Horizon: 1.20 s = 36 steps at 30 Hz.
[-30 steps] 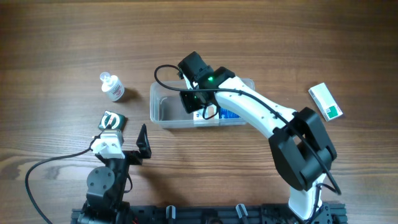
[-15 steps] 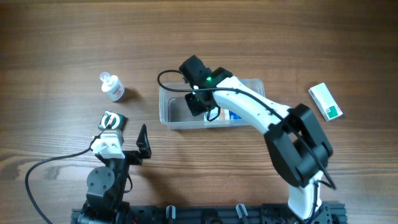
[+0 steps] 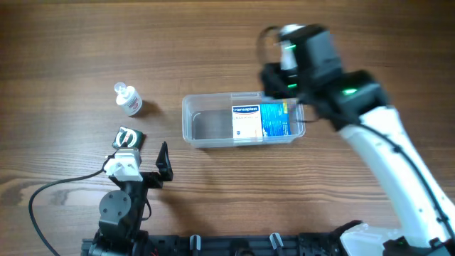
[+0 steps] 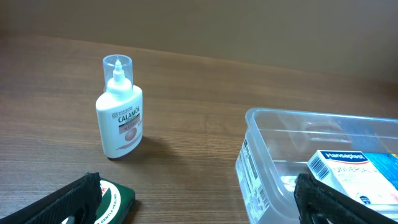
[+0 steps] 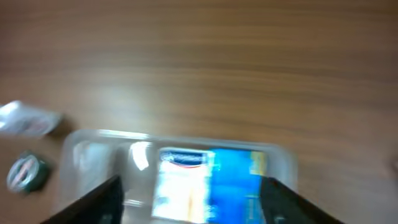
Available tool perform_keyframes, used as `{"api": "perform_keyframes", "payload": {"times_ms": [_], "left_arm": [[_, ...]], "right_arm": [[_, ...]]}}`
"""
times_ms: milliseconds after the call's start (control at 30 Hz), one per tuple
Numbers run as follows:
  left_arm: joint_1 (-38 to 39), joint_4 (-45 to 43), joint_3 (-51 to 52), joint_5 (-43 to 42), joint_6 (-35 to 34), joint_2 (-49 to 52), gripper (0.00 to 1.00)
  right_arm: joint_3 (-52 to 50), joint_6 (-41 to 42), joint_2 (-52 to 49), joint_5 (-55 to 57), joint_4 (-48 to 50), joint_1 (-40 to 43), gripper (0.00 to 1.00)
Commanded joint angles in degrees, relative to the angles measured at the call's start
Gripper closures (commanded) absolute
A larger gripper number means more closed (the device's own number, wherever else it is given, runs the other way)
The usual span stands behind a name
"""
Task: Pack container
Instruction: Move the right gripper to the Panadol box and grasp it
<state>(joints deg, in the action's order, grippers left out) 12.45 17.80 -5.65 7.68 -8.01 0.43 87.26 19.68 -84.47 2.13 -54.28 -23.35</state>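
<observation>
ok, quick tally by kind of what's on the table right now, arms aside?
Clear tubs: 1, the container
Bottles: 1, the white Calamol bottle
Boxes: 2, the blue-and-white Hansaplast box, lying inside the container, and a small white-and-green box on the right, hidden under the right arm
Small dark green pack: 1, kind unclear
Total: 5

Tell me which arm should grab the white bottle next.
Left. The white bottle stands upright on the left side of the table, straight ahead of the open left pincer. The right pincer, also open, hangs by the right end of the tub, which lies between it and the bottle.
</observation>
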Motion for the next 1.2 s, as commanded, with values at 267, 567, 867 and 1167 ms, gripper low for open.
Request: {"api": "perform_keyframes", "payload": {"times_ms": [267, 567, 867, 1167], "left_arm": [[0.42, 0.04, 0.09, 0.9, -0.11, -0.04, 0.0], [0.42, 0.04, 0.09, 0.9, -0.13, -0.04, 0.0], [0.42, 0.04, 0.09, 0.9, -0.11, -0.04, 0.0], [0.42, 0.04, 0.09, 0.9, -0.11, -0.04, 0.0]], "right_arm": [[-1.84, -15.58, -2.78, 3.1, -8.48, 25.0, 0.0], [-3.52, -23.69, -6.82, -1.14, -8.07, 33.92, 0.0], [-3.52, -33.66, -18.36, -1.2, -7.02, 36.76, 0.0], [-3.52, -33.68, -26.38, 8.66, -5.09, 41.48, 0.01]]}}
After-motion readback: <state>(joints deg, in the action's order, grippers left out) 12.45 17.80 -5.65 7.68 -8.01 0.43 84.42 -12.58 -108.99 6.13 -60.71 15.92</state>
